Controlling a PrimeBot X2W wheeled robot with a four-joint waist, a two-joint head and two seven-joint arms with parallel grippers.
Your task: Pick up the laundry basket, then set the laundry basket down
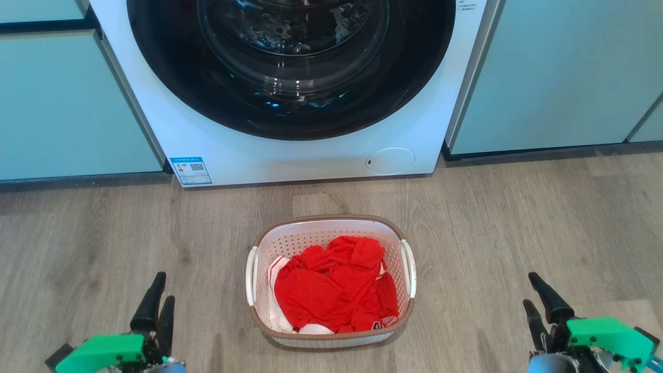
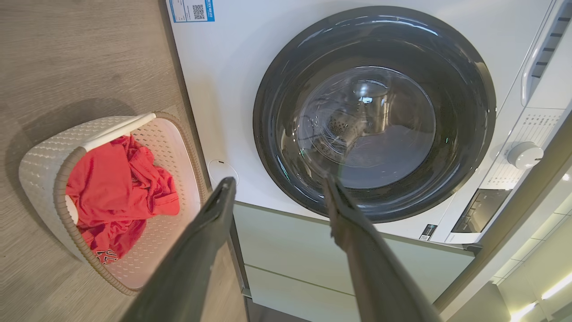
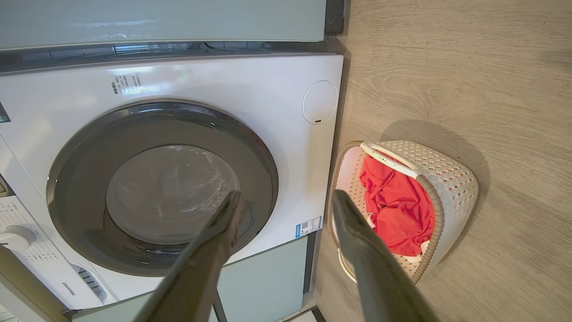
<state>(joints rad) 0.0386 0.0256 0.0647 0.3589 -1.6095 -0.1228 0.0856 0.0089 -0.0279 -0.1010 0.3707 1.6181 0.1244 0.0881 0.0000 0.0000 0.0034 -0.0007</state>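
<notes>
Left gripper [image 1: 163, 290]: jaws parted wide, holding nothing. Right gripper [image 1: 529, 290]: same, jaws spread and empty.

Small white perforated plastic laundry basket [image 1: 327, 218], brown woven-look rim, white side handles, stands upright on the grey wood-grain floor [image 1: 103, 233], between the two sets of jaws and well apart from both. Crumpled red garment [image 1: 331, 285] lies inside. White front-loading washing machine [image 1: 290, 155] stands beyond the jaws, door shut.

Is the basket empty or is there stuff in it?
Not empty. The laundry basket stands upright on the floor with crumpled red clothes piled inside.
</notes>
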